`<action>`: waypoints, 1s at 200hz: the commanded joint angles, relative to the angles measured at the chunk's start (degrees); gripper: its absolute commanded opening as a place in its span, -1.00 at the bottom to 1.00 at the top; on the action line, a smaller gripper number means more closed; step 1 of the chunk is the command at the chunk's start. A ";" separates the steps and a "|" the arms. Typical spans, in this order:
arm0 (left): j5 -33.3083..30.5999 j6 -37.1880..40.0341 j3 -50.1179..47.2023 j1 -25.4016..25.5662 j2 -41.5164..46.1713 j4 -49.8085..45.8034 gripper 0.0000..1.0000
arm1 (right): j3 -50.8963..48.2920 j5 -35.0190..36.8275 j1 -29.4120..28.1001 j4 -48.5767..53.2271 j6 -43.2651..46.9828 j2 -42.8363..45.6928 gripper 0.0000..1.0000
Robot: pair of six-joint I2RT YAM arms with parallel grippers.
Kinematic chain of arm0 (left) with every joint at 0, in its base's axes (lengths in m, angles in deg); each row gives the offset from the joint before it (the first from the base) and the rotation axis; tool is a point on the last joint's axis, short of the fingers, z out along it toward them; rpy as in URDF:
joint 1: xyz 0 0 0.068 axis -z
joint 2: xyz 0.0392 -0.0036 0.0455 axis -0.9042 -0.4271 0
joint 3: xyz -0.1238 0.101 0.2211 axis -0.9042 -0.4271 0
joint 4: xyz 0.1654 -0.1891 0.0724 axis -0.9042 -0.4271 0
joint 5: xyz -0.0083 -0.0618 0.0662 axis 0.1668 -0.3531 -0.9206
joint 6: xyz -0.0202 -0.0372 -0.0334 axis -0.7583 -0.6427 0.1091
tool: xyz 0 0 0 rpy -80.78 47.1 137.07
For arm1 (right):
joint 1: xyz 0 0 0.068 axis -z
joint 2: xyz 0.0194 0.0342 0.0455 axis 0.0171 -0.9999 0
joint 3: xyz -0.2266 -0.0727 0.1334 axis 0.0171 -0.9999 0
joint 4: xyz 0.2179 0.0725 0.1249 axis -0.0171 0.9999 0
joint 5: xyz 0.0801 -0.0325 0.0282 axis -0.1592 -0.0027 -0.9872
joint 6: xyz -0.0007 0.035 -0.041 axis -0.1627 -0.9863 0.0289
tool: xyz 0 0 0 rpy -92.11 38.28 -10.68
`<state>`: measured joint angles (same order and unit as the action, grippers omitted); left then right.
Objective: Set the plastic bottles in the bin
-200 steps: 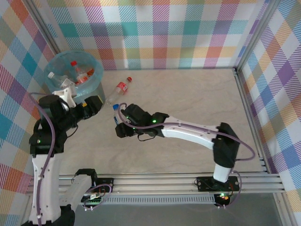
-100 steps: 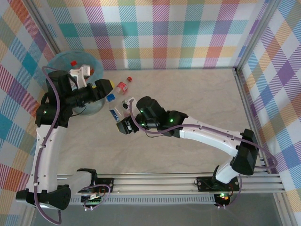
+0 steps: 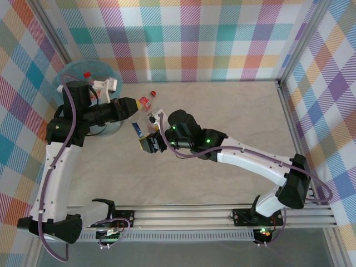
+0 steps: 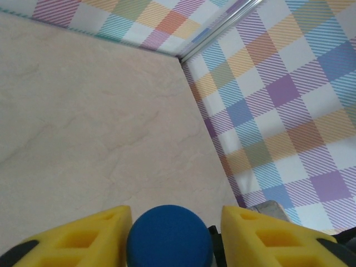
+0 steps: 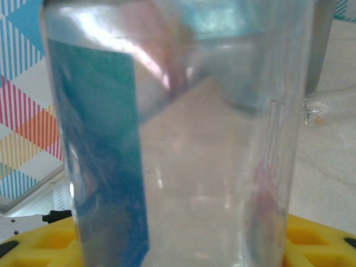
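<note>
Beige table (image 3: 233, 122) sits inside checked walls (image 3: 194, 39). The round bin (image 3: 63, 73) with its light-blue bag stands in the far left corner, with bottles inside (image 3: 87, 74). The right gripper (image 3: 147, 139) is left of the table's middle. Its jaws squeeze a clear bottle (image 5: 194, 167) with a blue label. The left gripper (image 3: 132, 104) is just beside the bin. Its 2 yellow fingers (image 4: 89, 236) sit on each side of the blue cap (image 4: 169, 236). I cannot tell if they grip it. 1 red-label bottle (image 3: 145, 102) lies on the table near the bin.
</note>
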<state>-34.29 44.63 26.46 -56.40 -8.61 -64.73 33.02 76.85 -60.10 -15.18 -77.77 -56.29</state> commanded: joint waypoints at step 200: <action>-36.76 4.75 37.93 -24.20 -25.73 1.17 -1.00 | 7.83 7.55 1.35 -1.54 -0.47 -1.84 0.99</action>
<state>-70.42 48.72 62.48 -76.07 -29.95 -66.24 39.36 85.90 -58.94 -16.03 -76.50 -57.06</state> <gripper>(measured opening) 0.293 0.995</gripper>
